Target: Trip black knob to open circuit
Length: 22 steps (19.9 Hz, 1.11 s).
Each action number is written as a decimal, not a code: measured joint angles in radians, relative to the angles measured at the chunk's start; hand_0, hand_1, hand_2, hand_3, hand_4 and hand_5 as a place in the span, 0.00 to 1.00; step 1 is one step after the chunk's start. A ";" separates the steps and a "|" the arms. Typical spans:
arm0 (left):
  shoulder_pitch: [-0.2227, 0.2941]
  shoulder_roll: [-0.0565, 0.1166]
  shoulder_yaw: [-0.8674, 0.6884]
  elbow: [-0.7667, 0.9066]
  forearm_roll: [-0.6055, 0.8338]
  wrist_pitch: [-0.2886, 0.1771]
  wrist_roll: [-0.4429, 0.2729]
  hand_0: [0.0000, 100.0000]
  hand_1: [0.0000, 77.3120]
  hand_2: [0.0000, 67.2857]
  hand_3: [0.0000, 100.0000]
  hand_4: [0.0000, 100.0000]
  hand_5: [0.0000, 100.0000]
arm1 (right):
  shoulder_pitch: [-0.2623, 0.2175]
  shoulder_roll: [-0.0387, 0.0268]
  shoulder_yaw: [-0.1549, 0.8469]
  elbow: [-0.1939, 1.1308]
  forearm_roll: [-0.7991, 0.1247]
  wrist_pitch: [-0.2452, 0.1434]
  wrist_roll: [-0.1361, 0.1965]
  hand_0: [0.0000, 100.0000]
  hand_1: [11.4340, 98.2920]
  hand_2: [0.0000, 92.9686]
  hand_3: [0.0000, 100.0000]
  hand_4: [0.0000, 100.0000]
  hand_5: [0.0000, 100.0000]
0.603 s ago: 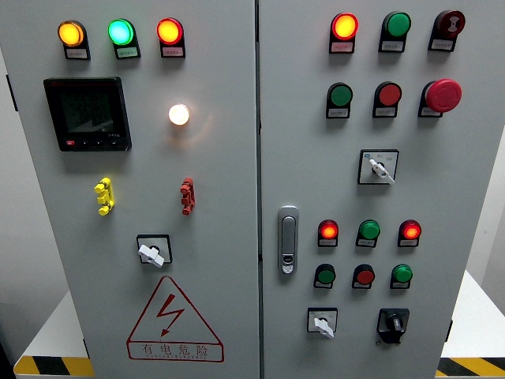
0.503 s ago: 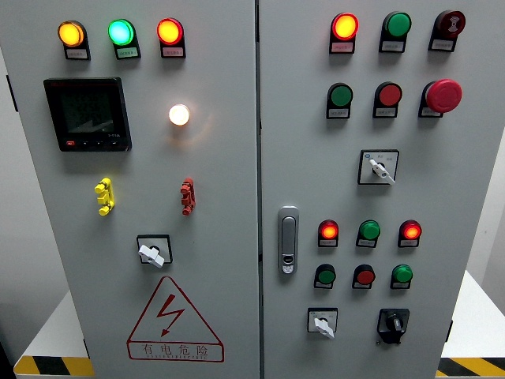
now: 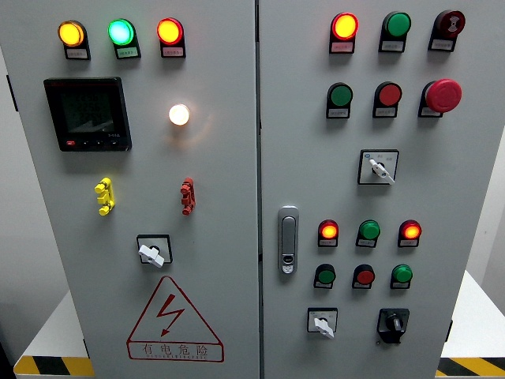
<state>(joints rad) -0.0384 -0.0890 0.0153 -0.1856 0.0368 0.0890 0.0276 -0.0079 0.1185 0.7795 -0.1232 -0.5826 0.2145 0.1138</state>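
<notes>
**Black knob waiting untouched at the cabinet's lower right**

While no robot hand or arm is showing in the head view, so that the state of the fingers cannot be told, the grey metal control cabinet (image 3: 221,189) is filling nearly the whole picture. Its two doors are meeting at a vertical seam (image 3: 258,158) running top to bottom just left of the silver door latch (image 3: 288,239).

On the right door, the black rotary knob (image 3: 392,322) is sitting in the bottom row, near the door's lower right edge, with its pointer standing roughly upright. Just to its left, well apart, a white-handled selector switch (image 3: 322,323) is pointing down and to the right. Above the black knob, a row of three small round buttons (image 3: 364,275) is lying close, and bare grey panel is lying below and between the two switches. Higher up, the red mushroom-shaped stop button (image 3: 443,95) is jutting out near the right edge.

On the left door, a white round lamp (image 3: 179,114) is glowing, and a red-bordered triangular warning sign (image 3: 173,320) is sitting at the bottom. A yellow-and-black striped floor edge (image 3: 47,366) is showing at the lower left corner.
</notes>
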 measured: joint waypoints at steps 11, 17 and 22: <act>0.000 0.000 0.000 0.000 0.000 0.000 0.000 0.00 0.00 0.29 0.26 0.10 0.09 | 0.086 0.0010 0.292 -0.134 -0.242 0.128 -0.019 0.71 0.23 0.00 0.09 0.00 0.13; 0.000 0.000 0.000 0.000 0.000 0.000 0.000 0.00 0.00 0.29 0.26 0.10 0.09 | 0.104 0.0021 0.472 -0.134 -0.361 0.161 -0.017 0.70 0.23 0.00 0.09 0.00 0.13; 0.000 0.000 0.000 0.000 0.000 0.000 0.000 0.00 0.00 0.29 0.26 0.10 0.09 | 0.122 0.0024 0.808 -0.124 -0.742 0.201 -0.016 0.70 0.23 0.00 0.09 0.00 0.13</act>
<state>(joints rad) -0.0384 -0.0890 0.0153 -0.1856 0.0368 0.0890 0.0275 0.1146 0.1209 1.5878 -0.2475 -1.3244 0.4155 0.0982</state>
